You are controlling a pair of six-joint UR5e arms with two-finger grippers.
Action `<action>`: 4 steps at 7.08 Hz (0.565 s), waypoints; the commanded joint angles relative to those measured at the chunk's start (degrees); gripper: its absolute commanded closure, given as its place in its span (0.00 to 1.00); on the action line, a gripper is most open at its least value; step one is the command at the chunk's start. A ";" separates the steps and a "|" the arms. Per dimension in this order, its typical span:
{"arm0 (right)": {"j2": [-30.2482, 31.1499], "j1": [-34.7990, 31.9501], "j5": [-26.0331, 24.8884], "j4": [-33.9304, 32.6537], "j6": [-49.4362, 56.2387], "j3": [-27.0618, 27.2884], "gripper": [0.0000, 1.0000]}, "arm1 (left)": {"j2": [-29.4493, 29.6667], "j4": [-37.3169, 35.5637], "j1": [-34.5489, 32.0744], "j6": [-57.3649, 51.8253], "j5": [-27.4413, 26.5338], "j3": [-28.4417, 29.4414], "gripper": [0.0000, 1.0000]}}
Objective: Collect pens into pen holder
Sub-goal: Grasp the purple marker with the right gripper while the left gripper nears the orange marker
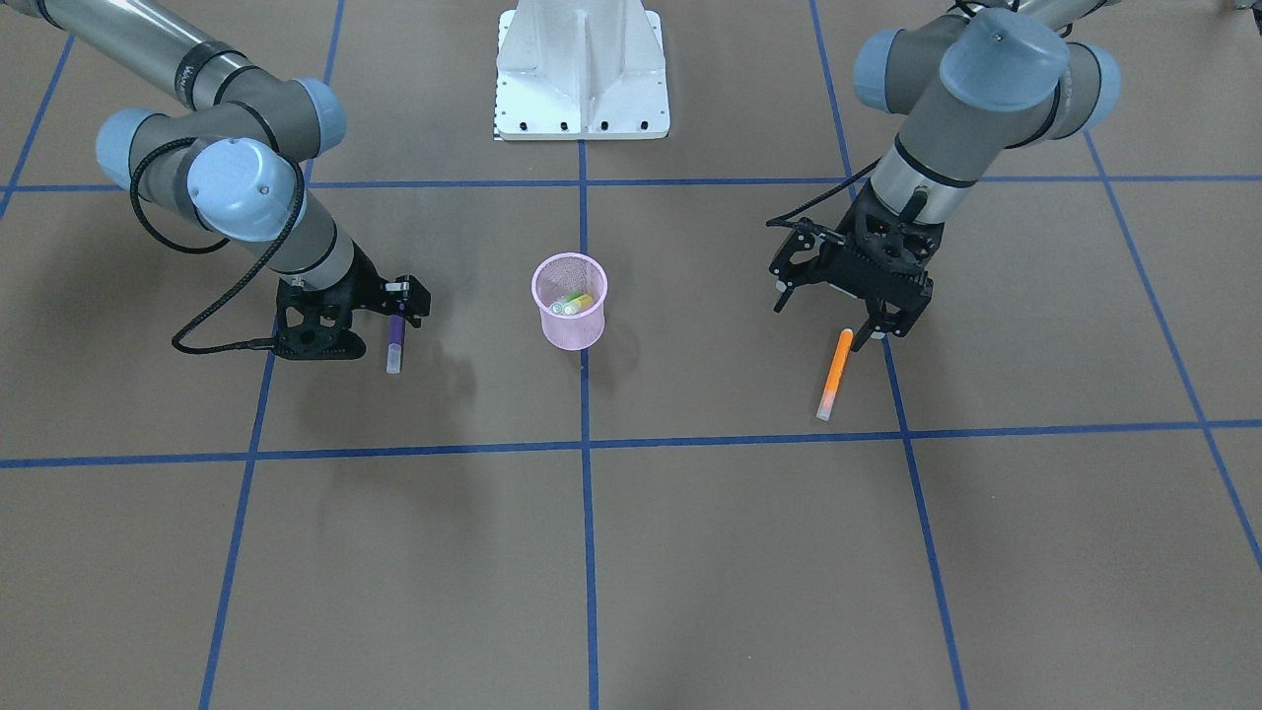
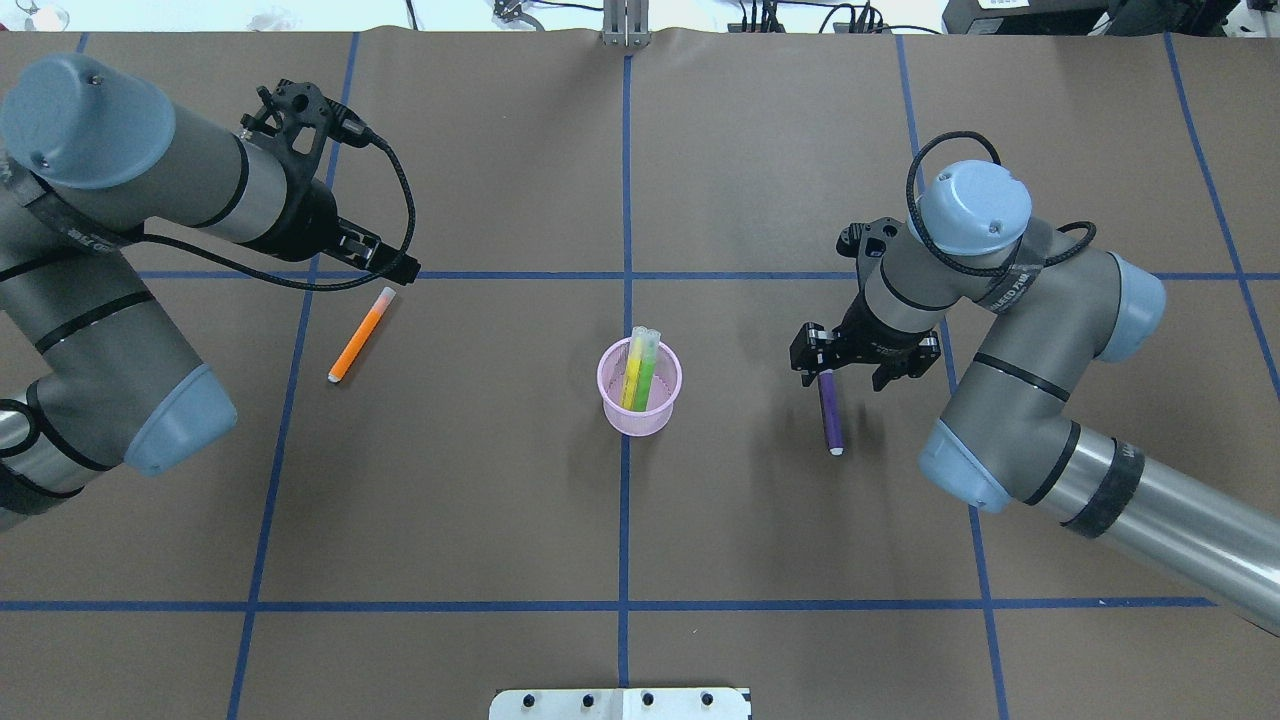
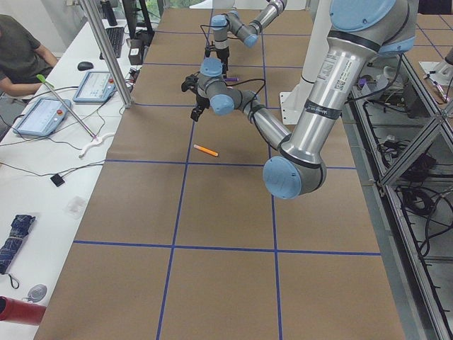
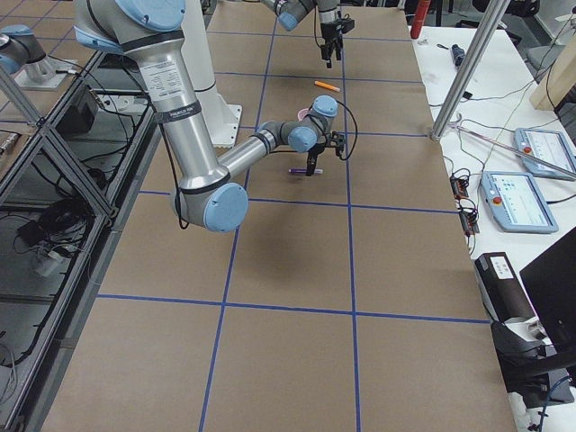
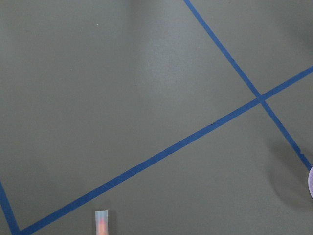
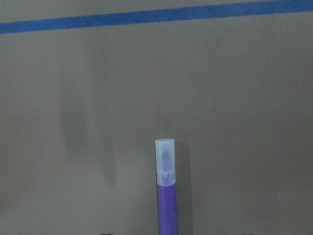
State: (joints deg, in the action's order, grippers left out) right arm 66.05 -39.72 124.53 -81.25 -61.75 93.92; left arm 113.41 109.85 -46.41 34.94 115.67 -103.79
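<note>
- Brown surface is lying flat, with blue tape lines crossing it in a grid.
- Beyond the surface's far edge, a white side surface is running alongside it.
- A person is sitting at that side surface's far end.
- Two tablet-like control pads are resting there near the person, with loose cables trailing beside them.
- A dark mouse is sitting further along.
- A folded dark blue umbrella is lying at the near end, with a red cylinder lying just past it.
- Metal posts are standing at the surface's far edge.
</note>
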 commanded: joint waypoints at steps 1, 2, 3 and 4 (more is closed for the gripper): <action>-1.62 -1.76 4.20 -1.45 6.88 -4.16 0.33 | -0.38 0.10 0.00 0.22 -0.01 0.00 0.04; -2.75 -1.76 4.32 -1.36 7.08 -5.40 0.35 | -0.56 0.19 0.00 0.22 -0.01 0.00 0.04; -4.07 -1.59 4.32 -1.28 7.08 -6.80 0.38 | -0.56 0.19 0.09 0.31 -0.01 0.00 0.04; -4.78 -1.59 4.40 -1.28 7.00 -7.17 0.41 | -0.56 0.19 0.00 0.48 -0.01 -0.18 0.04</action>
State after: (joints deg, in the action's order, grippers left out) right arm 62.38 -41.31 128.74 -82.55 -54.88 87.71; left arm 112.89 110.03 -46.38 35.25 115.67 -103.86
